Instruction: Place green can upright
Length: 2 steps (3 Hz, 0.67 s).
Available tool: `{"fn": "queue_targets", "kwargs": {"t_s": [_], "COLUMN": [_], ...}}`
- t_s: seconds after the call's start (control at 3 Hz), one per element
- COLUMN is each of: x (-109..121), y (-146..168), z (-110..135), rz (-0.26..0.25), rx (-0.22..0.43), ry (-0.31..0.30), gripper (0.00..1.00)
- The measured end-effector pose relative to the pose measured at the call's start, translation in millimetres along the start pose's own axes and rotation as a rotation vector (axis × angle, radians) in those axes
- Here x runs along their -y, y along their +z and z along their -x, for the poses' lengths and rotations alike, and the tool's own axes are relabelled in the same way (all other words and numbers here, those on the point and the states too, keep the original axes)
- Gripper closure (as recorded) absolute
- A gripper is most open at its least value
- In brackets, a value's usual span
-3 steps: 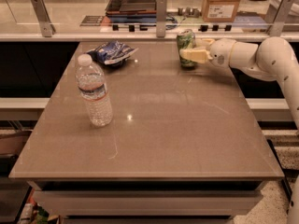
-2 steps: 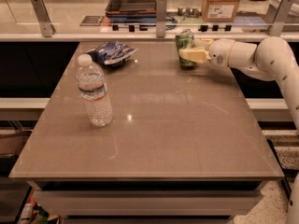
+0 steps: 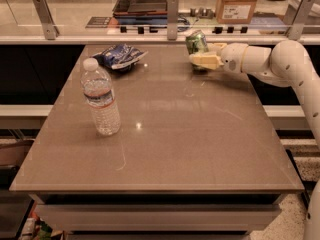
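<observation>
Cylindrical green can between open jaws of end effector

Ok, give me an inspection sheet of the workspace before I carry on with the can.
Surface: table, brown, glossy.
Job's things: green can at the far side, right of centre, slightly tilted; its base shows below the jaws.
Clutter: water bottle upright at left; snack bag at the back, left of centre.
Grippers: gripper at the can's lower part, jaws open around it.
Cables: cable on the counter behind.
Surroundings: counter behind, with cardboard box and railing posts.
</observation>
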<state>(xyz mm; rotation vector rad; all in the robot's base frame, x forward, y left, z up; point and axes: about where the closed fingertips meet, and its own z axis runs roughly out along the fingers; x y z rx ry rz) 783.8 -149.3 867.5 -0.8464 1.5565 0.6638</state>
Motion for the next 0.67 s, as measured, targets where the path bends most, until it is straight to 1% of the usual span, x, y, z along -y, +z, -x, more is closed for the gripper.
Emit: {"fn": "queue_targets", "kwargs": {"t_s": [0.33,0.67], "x": [-1.8,-1.8], "y": [3.2,3.3], "z": [-0.1,-0.1], "rz": [0.005,0.005], "rx": [0.000,0.000], "ry": [0.001,0.001], "gripper": [0.00,0.00]}}
